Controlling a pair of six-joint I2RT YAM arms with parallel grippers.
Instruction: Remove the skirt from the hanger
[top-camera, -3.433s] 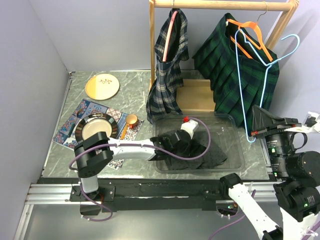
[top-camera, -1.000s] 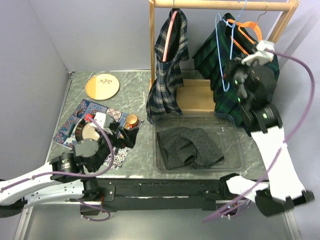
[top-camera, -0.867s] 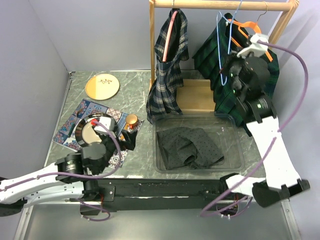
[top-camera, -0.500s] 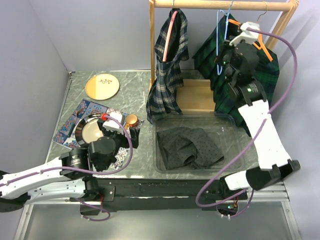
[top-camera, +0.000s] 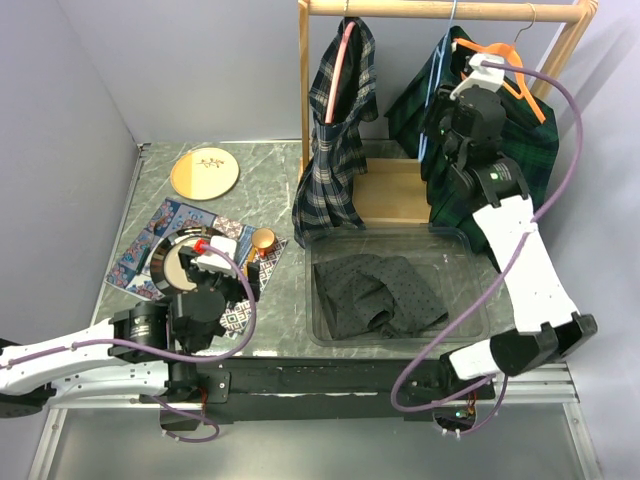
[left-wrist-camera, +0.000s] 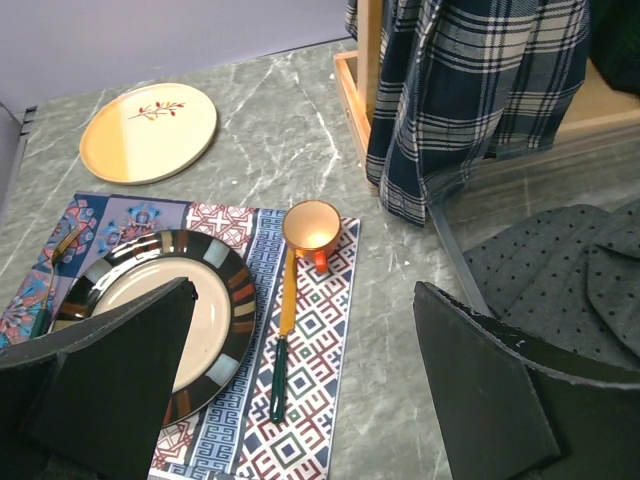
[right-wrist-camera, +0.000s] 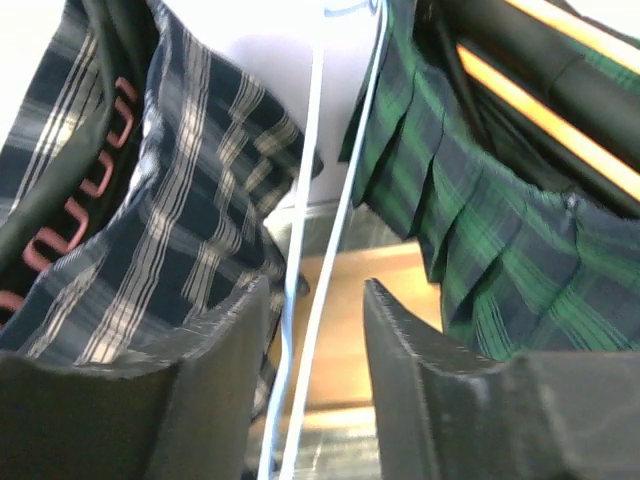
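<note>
The dotted grey skirt (top-camera: 385, 295) is found lying in the clear bin (top-camera: 475, 300), while the bare blue hanger (right-wrist-camera: 341, 200) is enclosed narrowly by the right hand (right-wrist-camera: 315, 290) at the rail (top-camera: 400, 9), apparently for rehanging, though a firm grip cannot be told.

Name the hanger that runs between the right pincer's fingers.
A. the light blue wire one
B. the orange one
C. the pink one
A: in the right wrist view the light blue wire hanger, bare of cloth, passes between the fingers of the right pincer, while the orange hanger sits off to the side with the green skirt.
</note>
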